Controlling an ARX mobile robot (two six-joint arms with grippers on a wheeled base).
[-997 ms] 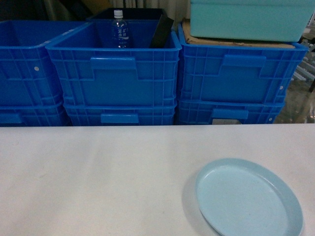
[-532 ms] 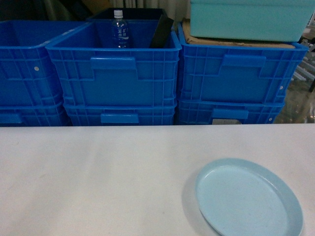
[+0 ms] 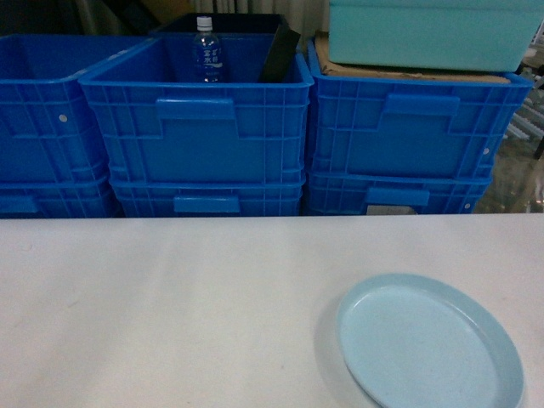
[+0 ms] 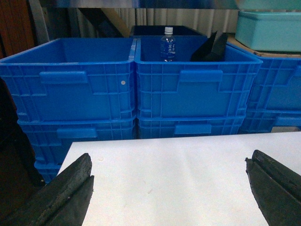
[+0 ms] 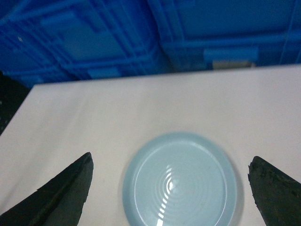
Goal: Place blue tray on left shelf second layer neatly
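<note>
Lying flat on the white surface (image 3: 170,306) toward its near right, the blue tray (image 3: 429,342) sits untouched; the right tool (image 5: 171,188) hangs above it, fingers spread wide either side. The left tool (image 4: 169,188) is likewise wide apart over bare surface, facing stacked blue crates (image 4: 197,89)

The blue tray (image 5: 182,181) is smooth, glossy plastic with light glinting off faint rings. The tabletop (image 3: 170,306) looks matt white. The dark-blue crates (image 3: 195,127) are ribbed moulded plastic. The black fingers (image 4: 63,190) look rough and matt.
</note>
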